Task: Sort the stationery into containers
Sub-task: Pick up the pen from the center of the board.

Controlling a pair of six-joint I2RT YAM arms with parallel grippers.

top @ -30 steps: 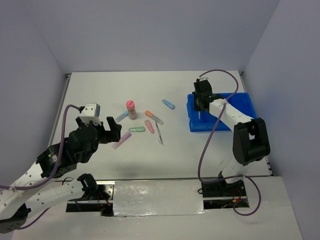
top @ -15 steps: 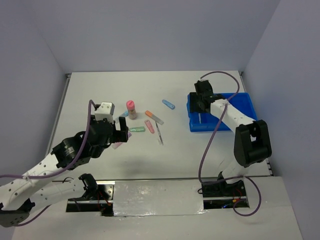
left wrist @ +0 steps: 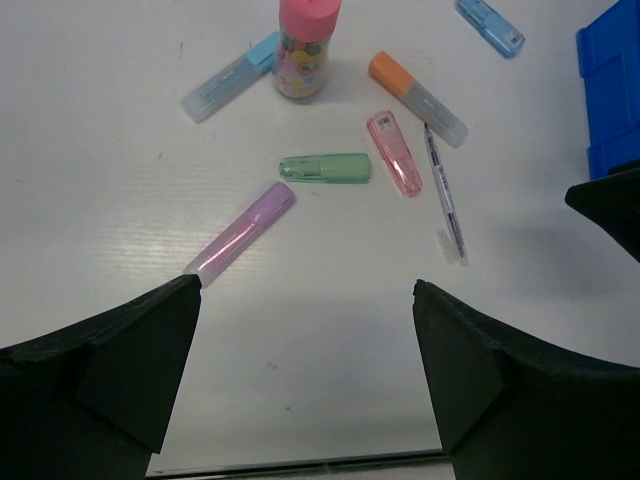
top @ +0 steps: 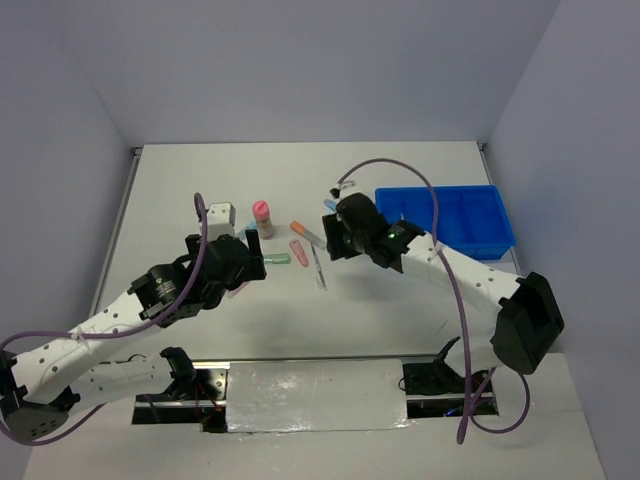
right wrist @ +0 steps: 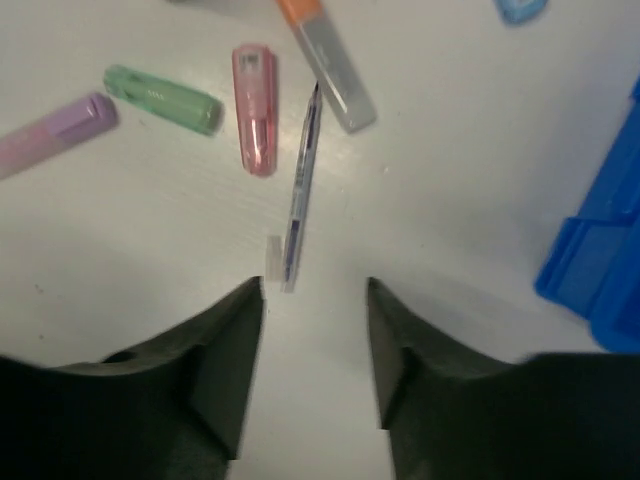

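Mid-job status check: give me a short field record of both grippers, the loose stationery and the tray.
left gripper: jaws wide open, empty, high above the table
right gripper: jaws open, empty, lined up with the near end of the pen
lying loose: lilac stick, green stick, pink stick, orange-capped stick, pen, near blue stick, far blue stick
pink-capped bottle: upright, beside the near blue stick
blue tray: right of the pile, contents too small to tell
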